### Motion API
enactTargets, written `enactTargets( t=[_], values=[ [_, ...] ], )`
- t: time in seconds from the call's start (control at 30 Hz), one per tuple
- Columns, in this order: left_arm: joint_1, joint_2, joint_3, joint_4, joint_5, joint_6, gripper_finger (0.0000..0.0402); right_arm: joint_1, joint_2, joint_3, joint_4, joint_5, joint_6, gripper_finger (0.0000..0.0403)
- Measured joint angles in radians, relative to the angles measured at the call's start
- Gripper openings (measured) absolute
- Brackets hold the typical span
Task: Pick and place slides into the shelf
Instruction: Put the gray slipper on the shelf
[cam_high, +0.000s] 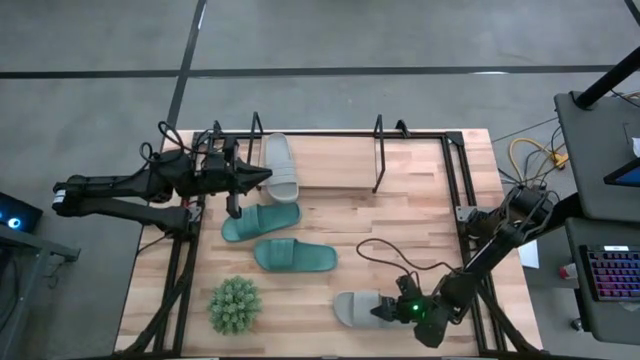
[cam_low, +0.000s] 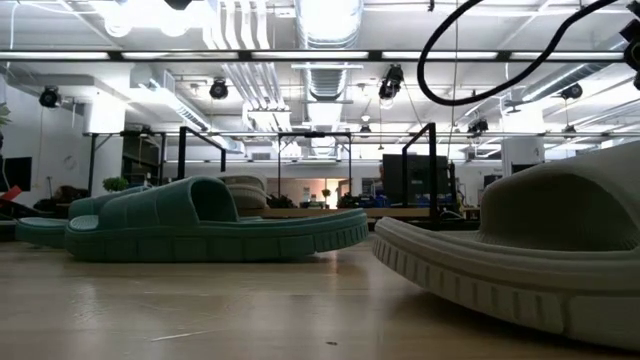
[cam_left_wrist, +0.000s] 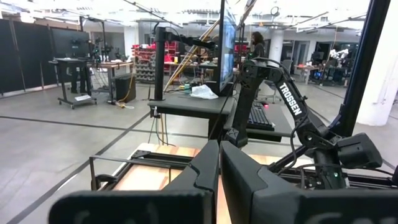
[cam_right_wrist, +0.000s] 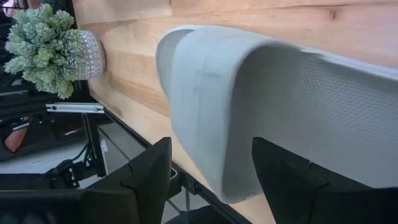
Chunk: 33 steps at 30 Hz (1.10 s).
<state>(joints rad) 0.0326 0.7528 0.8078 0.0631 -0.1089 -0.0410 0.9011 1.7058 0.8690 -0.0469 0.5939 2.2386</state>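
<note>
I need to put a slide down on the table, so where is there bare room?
Bare wood lies right of the teal slides, out to the table's right rail. The shelf is free beside the grey slide. Crowded: the left side, around the left gripper and plant.

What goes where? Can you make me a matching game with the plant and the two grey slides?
Things:
1 plant
2 far grey slide
3 near grey slide

Places:
a between the right gripper fingers
b near a teal slide
c in the shelf

Pairs: 1-b; 2-c; 3-a
</note>
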Motion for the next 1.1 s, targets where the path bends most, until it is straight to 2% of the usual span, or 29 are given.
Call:
enactTargets(
  t=[0.13,0.27,0.53,0.73,1.1],
  values=[
    [0.0,0.0,-0.001,0.0,0.0,0.0,0.0,-0.005,0.004,0.01,0.0,-0.003,-0.022,0.021],
    [0.0,0.001,-0.001,0.0,0.0,-0.003,0.0,-0.01,0.004,0.011,0.0,-0.031,-0.032,0.0185],
    [0.0,0.005,-0.001,0.0,0.0,-0.004,0.0,-0.04,0.011,0.01,-0.001,-0.102,-0.04,0.0089],
    [0.0,0.005,-0.002,0.0,0.0,-0.004,0.0,-0.047,0.01,0.01,-0.001,-0.108,-0.068,0.0017],
    [0.0,0.005,-0.002,0.0,0.0,-0.004,0.0,-0.049,-0.054,0.007,-0.022,-0.187,-0.109,0.001]
  ],
)
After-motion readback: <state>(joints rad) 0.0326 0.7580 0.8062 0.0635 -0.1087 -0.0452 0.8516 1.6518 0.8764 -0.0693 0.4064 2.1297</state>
